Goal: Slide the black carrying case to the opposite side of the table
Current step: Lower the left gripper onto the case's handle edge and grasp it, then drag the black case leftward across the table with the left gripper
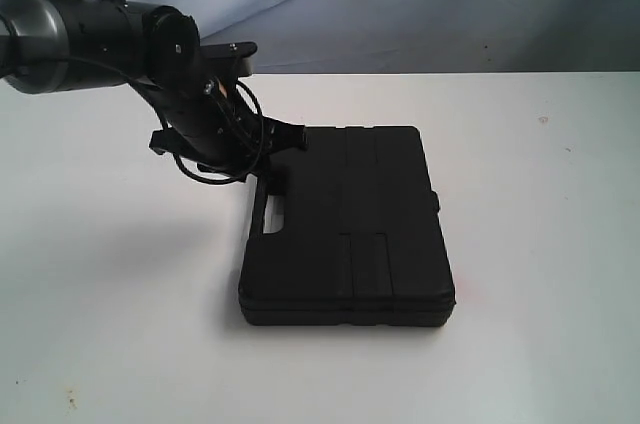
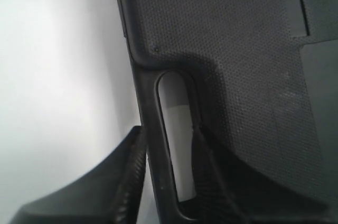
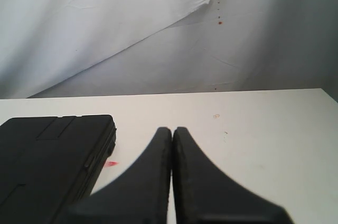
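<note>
- Engaging the handle [image 1: 268,216] is the step in hand: your left gripper [image 2: 169,150] sits narrowly parted, with one finger outside the handle's bar and the other at its slot. It is not visibly clamped.
- The black carrying case [image 1: 350,224] lies flat near the middle of the table [image 1: 520,144], with its handle towards your left arm.
- Your right gripper [image 3: 172,129] is pinched together, empty, near the case but apart from it.
- Next, by my judgement, push level towards the right side and guard against the case twisting.

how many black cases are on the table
1. The black case lies flat near the middle of the table, its handle straddled by the left gripper.
</note>
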